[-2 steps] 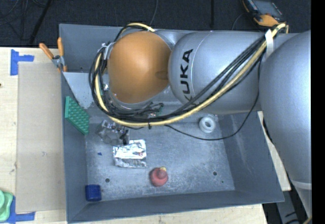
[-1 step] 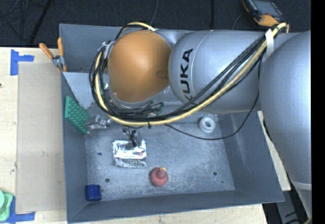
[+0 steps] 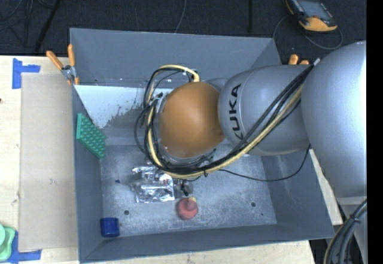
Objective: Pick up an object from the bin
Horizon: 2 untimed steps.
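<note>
My gripper (image 3: 154, 186) is mostly hidden under the wrist; a silvery crinkled packet lies on the bin floor, left of centre, just below the orange cover on the wrist. A small red rounded thing (image 3: 187, 209) lies on the floor right beside it, to its lower right and close to touching. A small blue cube (image 3: 109, 227) rests in the near-left corner, well apart from the gripper.
A green perforated plate (image 3: 90, 135) leans against the left wall. The arm and its cables come in from the right and cover the bin's middle and right. Bare floor lies to the right of the red thing.
</note>
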{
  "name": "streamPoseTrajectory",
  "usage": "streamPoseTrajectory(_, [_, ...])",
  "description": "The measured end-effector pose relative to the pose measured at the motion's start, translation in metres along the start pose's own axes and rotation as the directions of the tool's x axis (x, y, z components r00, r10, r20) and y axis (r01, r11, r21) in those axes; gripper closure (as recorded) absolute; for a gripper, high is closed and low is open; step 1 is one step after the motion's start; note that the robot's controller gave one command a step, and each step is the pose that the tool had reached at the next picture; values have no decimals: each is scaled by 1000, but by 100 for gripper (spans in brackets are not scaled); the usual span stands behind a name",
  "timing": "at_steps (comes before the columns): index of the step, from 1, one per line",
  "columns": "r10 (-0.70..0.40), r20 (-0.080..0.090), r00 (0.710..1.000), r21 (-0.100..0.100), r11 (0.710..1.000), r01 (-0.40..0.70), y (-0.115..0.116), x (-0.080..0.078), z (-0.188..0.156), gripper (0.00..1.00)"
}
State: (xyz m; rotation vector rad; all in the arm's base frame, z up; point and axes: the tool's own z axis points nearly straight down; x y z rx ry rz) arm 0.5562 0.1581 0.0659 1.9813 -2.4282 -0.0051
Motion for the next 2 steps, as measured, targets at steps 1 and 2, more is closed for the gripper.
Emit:
streamPoseTrajectory(1, [2, 5, 1000, 5, 1000, -2, -1, -2, -3, 100])
streamPoseTrajectory(2, [-26, 9, 1000, 14, 1000, 26, 8, -18, -146, 100])
